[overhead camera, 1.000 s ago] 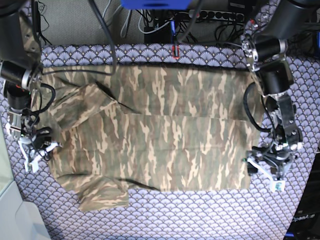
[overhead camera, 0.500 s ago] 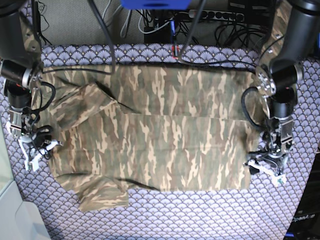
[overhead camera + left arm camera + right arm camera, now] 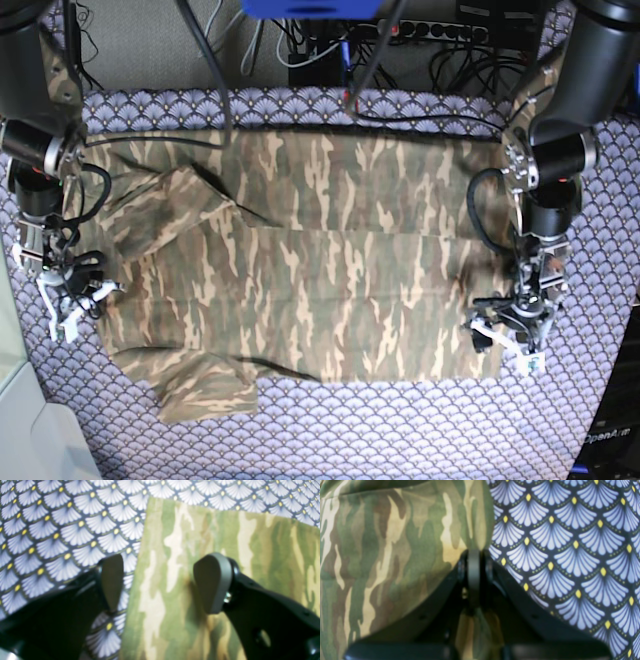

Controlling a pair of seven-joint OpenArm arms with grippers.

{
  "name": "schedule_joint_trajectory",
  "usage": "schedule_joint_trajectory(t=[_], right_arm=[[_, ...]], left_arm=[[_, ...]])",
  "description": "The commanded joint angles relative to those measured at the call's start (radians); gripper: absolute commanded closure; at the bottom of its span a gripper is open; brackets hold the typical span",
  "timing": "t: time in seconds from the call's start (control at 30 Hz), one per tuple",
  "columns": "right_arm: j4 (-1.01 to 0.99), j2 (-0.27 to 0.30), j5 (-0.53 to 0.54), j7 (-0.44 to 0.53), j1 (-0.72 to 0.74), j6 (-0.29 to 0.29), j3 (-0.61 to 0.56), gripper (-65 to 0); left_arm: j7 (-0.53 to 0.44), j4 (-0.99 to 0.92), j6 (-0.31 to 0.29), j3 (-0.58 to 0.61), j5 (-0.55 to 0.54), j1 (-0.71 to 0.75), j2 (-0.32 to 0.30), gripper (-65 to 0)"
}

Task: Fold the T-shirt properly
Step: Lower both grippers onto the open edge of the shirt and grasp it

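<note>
While the right gripper [image 3: 473,555] jaws grip the T-shirt [image 3: 320,260] edge, the left gripper [image 3: 160,582] jaws straddle the hem open; closing comes next.

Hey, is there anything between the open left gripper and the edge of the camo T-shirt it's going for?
Nothing visible. The left gripper is open, straddling the T-shirt edge, one finger over the purple cloth, the other over the shirt.

- A purple cloth [image 3: 300,430] with a white scallop pattern and yellow dots covers the table.
- Behind the table's far edge — tangled black cables [image 3: 460,60] and a power strip [image 3: 440,30].
</note>
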Motion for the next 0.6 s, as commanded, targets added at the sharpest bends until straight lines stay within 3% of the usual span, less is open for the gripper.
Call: schedule_joint_trajectory(t=[0.0, 0.3, 0.47, 0.57], right_arm=[[0.014, 0.013, 0.01, 0.017, 0.028, 0.008, 0.001, 0.0], [0.014, 0.013, 0.01, 0.017, 0.028, 0.008, 0.001, 0.0], [0.014, 0.013, 0.01, 0.017, 0.028, 0.008, 0.001, 0.0], [0.013, 0.013, 0.01, 0.017, 0.028, 0.008, 0.001, 0.0]], left_arm=[[-0.022, 0.012, 0.002, -0.001, -0.01, -0.023, -0.008, -46.2], [-0.026, -0.054, 0.002, 0.002, -0.104, -0.018, -0.039, -46.2], [-0.123, -0.133, 0.002, 0.005, -0.106, -0.018, -0.039, -45.6], [-0.137, -0.166, -0.001, 0.002, -0.107, -0.018, -0.039, -37.9]])
